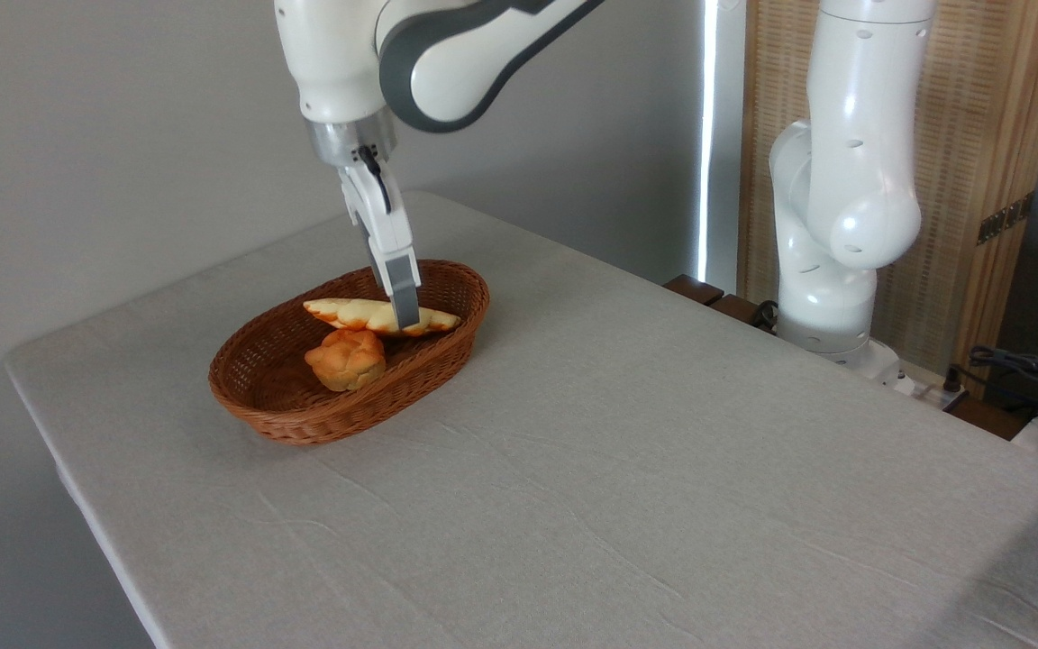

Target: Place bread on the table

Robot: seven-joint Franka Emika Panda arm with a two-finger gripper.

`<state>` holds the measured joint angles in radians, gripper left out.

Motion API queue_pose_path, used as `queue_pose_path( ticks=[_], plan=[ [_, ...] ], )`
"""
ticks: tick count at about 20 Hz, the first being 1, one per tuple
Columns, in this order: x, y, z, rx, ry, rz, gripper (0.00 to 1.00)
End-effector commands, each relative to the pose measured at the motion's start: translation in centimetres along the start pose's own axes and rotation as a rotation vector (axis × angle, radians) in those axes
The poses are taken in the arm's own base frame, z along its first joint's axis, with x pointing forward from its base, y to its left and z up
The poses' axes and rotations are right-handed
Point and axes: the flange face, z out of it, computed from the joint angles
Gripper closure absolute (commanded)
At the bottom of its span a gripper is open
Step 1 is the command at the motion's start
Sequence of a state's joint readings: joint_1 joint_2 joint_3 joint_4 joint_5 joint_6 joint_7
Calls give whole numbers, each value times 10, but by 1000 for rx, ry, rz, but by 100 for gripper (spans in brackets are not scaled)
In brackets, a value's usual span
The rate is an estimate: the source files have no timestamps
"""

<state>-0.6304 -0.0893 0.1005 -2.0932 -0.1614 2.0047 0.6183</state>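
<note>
From the fixed camera I see the bread (375,315) lying across the basket (289,416), at 12 o'clock from the bun (346,359). My gripper (405,311) has its jaws open at it right of middle. It looks light, stiff, slightly slippery; none touches the desk (627,469) yet.

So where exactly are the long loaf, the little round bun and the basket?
Long loaf (352,314): camera view, on its pale middle, left of the pincer finger.
Round bun (345,359): camera view, on its knobbly top.
Basket (321,425): camera view, on the woven front wall.
</note>
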Motion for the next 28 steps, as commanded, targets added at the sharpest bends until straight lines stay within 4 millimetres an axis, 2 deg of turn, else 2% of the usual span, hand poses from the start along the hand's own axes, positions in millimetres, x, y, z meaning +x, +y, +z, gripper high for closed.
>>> queue_pose_path(
  ticks=[1, 4, 7, 8, 12, 13, 15, 16, 23, 28],
  plan=[
    [8, 3, 16, -14, 1, -5, 0],
    [10, 1, 27, -20, -15, -7, 0],
    [12, 1, 29, -18, -15, -6, 0],
    [12, 0, 31, -17, -15, -5, 4],
    [14, -2, 36, -13, -19, 2, 63],
    [14, -2, 36, -13, -19, 2, 74],
    [14, -1, 36, -15, -22, 5, 88],
    [14, -1, 36, -14, -23, 7, 91],
    [13, -1, 31, -14, -19, 7, 90],
    [7, 11, -5, -31, -13, 18, 90]
  ],
)
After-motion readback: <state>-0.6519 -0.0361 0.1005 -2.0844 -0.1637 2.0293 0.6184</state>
